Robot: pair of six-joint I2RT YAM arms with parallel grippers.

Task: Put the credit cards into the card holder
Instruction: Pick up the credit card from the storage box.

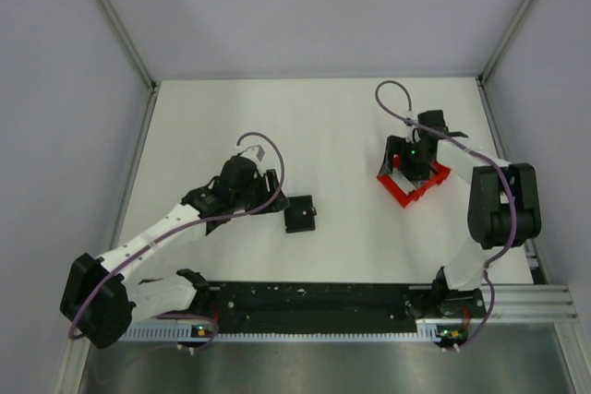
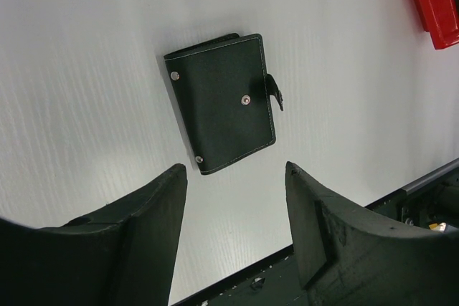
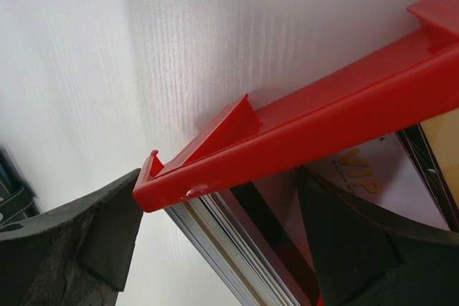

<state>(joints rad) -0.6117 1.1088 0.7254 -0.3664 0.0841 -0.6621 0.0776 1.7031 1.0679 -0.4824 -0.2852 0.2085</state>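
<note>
Your left gripper [image 2: 235, 170] hangs low over the table [image 2: 86, 69]. Its two fingers [image 2: 147, 223] are apart, with only tabletop between them. Just ahead of the fingertips lies the card holder [image 2: 222, 102], folded closed and flat on the table. Its black outer face is up, with pale stitching round the edge, round metal studs showing and a small tab sticking out from one long side. The fingers are not touching it. From above, you see it near the middle of the table, just beside the left gripper and well apart from the red tray [image 1: 399, 193].

Over on the right, your right gripper [image 3: 219, 177] is down at that tray, towards the far right of the table. Its fingers stand wide apart and straddle one red wall. One finger [image 3: 93, 234] is outside, near the wall's corner, and the other is inside the tray, above the cards [image 3: 237, 256]. The cards sit stacked in the tray, their edges showing beneath the wall. A pale card [image 3: 366, 177] with gold "VIP" lettering lies on top, and a tan card [image 3: 445, 141] shows at the edge of the view. You cannot tell from here whether either finger touches the wall or the cards.
</note>
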